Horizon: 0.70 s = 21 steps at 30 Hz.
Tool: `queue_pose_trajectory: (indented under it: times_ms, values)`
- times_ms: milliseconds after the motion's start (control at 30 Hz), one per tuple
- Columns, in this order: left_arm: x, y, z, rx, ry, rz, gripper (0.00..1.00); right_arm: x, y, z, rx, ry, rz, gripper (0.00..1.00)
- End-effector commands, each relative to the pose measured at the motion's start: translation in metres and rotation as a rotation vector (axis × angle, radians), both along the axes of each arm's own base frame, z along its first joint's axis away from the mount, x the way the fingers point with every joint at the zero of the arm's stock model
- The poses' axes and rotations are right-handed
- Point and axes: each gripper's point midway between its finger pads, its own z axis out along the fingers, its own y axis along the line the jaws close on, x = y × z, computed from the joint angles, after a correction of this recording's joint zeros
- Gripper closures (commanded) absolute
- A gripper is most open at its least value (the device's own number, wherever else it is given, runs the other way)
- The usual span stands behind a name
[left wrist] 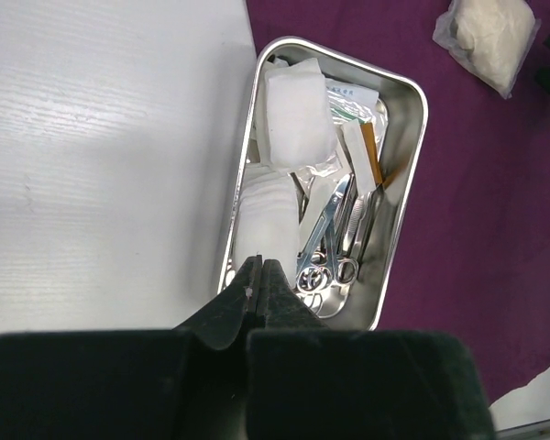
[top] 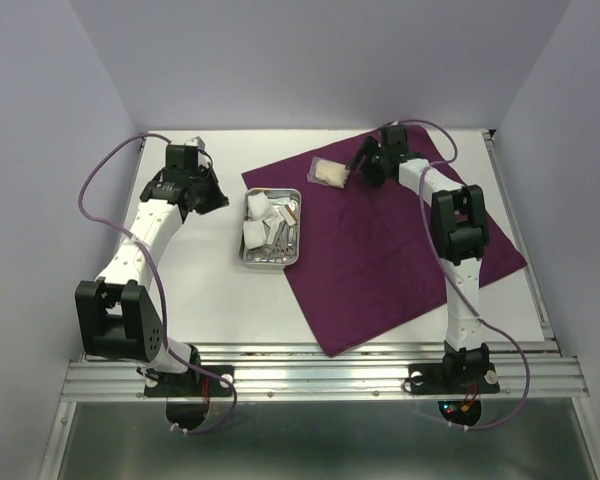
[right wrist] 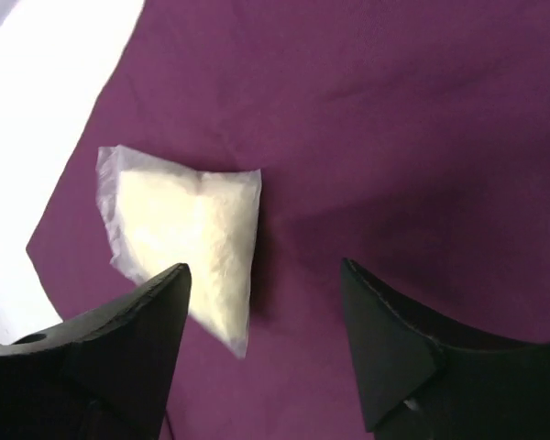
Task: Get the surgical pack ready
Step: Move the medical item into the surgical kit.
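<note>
Right wrist view: what is that white thing?
A clear packet (right wrist: 188, 243) of soft white stuff, lying on the purple cloth (right wrist: 394, 110). The right gripper (right wrist: 264, 275) is wide open above it.
And the left gripper (left wrist: 261, 266)?
Pinched closed, empty, by the shiny tray (left wrist: 412, 165)

Pale lilac walls (top: 310, 60) enclose a white table (top: 190, 290).

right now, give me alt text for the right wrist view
The right pincer hangs open over a clear packet of white material lying on the dark-purple cloth. White table shows at upper left.
</note>
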Motion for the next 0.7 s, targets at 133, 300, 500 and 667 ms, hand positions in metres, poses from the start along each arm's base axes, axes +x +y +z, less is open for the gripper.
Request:
queue_pose_trajectory:
  times_ms: [133,300,500,667]
  values:
    - [-0.012,0.003,0.021,0.014,-0.065,-0.008,1.00,0.004,0.035,-0.018,0.126,0.047,0.094,0.44]
    - [-0.015,0.007,0.021,0.027,-0.068,0.013,1.00,0.000,0.046,-0.029,0.194,0.076,0.123,0.64]
    - [-0.020,0.008,0.017,0.021,-0.061,0.017,1.00,0.006,0.049,-0.007,0.222,0.024,0.118,0.94]
    - [-0.024,0.007,0.013,0.017,-0.056,0.013,1.00,-0.013,0.010,0.003,0.127,0.019,-0.086,0.99]
